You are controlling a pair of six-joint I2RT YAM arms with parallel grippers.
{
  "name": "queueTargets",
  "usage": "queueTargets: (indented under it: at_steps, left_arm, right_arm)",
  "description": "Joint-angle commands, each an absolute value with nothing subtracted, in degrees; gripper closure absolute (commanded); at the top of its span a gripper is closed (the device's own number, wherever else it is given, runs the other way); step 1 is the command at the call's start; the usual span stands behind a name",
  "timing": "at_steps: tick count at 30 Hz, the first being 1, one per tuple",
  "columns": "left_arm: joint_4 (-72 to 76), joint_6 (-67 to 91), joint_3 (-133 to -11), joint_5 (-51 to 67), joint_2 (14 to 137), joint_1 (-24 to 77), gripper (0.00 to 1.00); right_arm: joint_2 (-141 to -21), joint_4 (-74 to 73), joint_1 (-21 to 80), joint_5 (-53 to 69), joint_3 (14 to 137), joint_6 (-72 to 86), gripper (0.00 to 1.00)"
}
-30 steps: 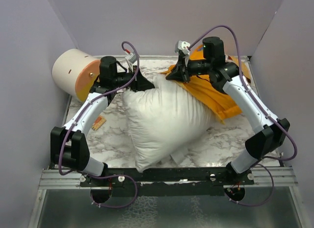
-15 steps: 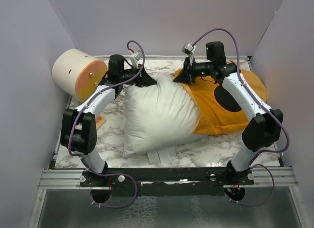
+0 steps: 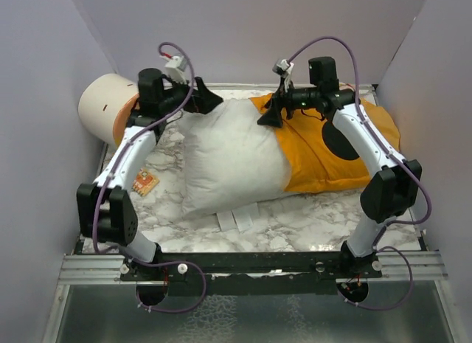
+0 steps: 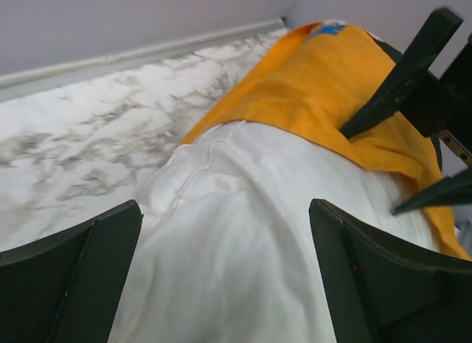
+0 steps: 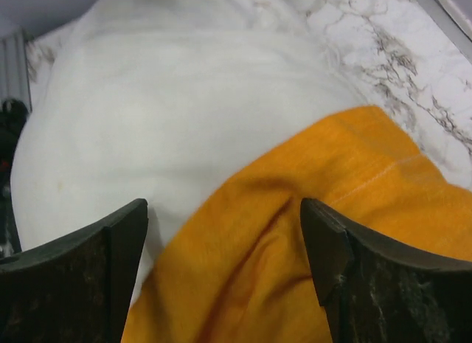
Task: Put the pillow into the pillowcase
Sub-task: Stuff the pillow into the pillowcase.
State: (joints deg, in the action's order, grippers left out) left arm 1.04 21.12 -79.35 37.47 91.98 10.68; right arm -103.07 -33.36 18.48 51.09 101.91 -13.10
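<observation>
White quilted fabric marks the pillow (image 3: 228,162), which lies with its long axis running roughly left to right across the top view. Its bare end points to the left and lower left of the frame, and its other end is tucked into the pillowcase (image 3: 324,162). The orange-yellow case opens leftward. Its hem crosses the pillow just right of centre, and a black patch shows on its upper face. Two white tags (image 3: 236,219) stick out from under the pillow's lower edge.

Both items rest on a white marble-patterned tabletop (image 3: 310,217), enclosed by plain pale lilac walls (image 3: 243,33). A cream-and-orange cylinder (image 3: 110,111) lies in the upper left corner. A small orange card (image 3: 145,182) sits on the marble left of the pillow.

The left gripper (image 3: 210,99) is at the pillow's upper left corner, its jaws spread wide with nothing clamped; its wrist view shows the pillow below and between the fingers. The right gripper (image 3: 267,116) is at the case's hem near the upper centre of the frame. Its jaws are likewise spread wide, and a fold of orange cloth and the white pillow lie beneath them, ungripped.
</observation>
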Motion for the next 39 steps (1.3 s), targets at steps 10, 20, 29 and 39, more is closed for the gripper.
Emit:
queueTargets:
  at_steps: [10, 20, 29, 39]
  left_arm:
    - [5.46, 27.78, -44.13, 31.17, 51.09, 3.39, 0.01]
    - [9.04, 43.68, -26.10, 25.62, 37.74, 3.36, 0.05]
    - [13.34, 47.04, -23.09, 29.43, 41.99, 5.04, 0.08]
    - [17.02, 43.47, -23.14, 25.51, 53.11, 16.79, 0.12]
  right_arm:
    - [-75.03, -36.37, 18.11, 42.77, 81.95, -21.23, 0.01]
    - [-72.67, -40.94, 18.43, 33.77, 72.17, -21.11, 0.10]
    - [-77.47, -40.18, 19.16, 26.90, 74.11, -19.80, 0.56]
    - [-80.60, -43.63, 19.16, 48.07, 81.68, -18.96, 0.99]
